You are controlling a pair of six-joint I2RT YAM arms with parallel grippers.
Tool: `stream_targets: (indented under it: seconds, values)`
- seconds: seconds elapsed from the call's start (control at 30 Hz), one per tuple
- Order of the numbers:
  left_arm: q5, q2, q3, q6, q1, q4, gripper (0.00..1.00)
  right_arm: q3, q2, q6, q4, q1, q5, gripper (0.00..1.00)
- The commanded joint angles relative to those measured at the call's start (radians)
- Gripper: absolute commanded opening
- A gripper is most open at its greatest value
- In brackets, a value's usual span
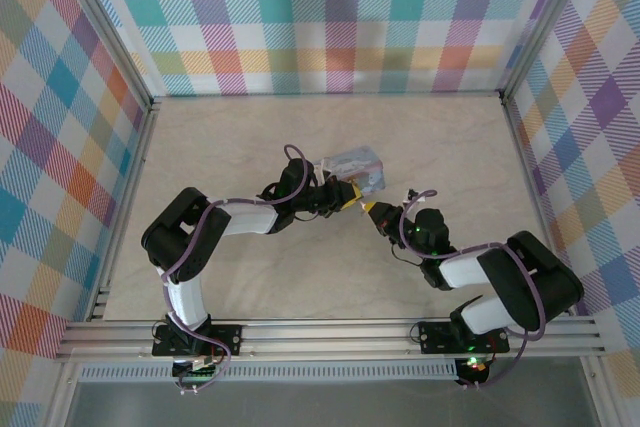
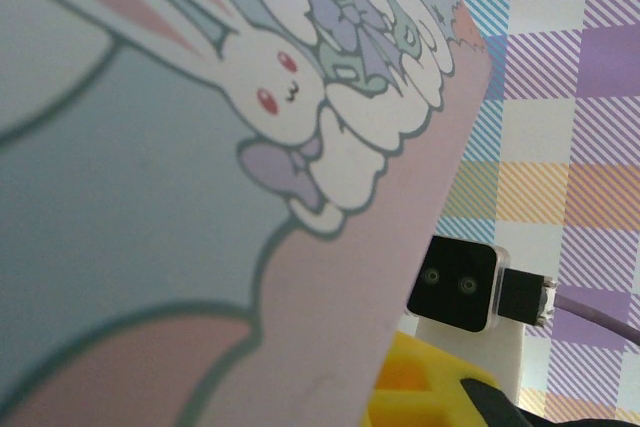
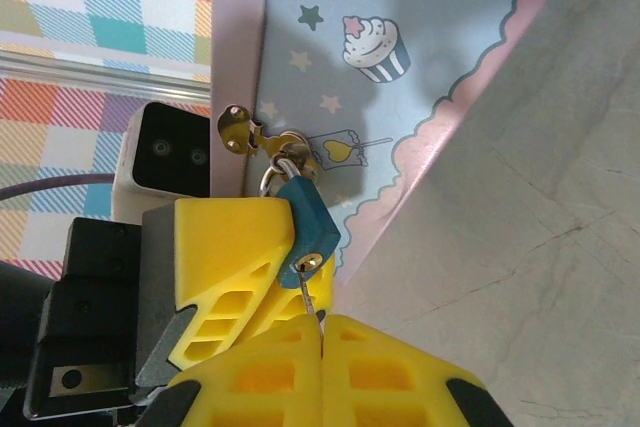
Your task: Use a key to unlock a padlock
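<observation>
Below tin latch [image 3: 250,134]: padlock [image 3: 308,232] clamped btw L fingers [image 3: 225,247]; R fingers [image 3: 270,372] pinch key [image 3: 308,292] in its bottom.

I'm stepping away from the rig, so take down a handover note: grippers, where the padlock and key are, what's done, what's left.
Left gripper: shut, apparently pinching the padlock to steady it.
Right gripper: shut on the key.
Padlock hangs from the hasp of the tin, shackle looks closed; key tip is at its keyhole.
Done: key grasped and brought to the lock.
Left: seat it fully, turn, free the shackle.
</observation>
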Motion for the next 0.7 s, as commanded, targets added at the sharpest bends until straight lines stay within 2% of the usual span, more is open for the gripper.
stream_targets:
  seconds: [0.0,0.4,0.67]
  values:
    - [0.032,0.013,-0.012,-0.022,0.009,0.062,0.06,0.01,-0.021,-0.01,0.018,0.006,0.016,0.0]
    - [0.044,0.013,-0.015,-0.036,0.007,0.083,0.06,0.032,0.042,0.002,0.078,0.006,0.029,0.0]
    - [0.044,0.016,-0.02,-0.041,0.007,0.088,0.06,0.033,0.029,-0.002,0.084,0.007,0.038,0.0]
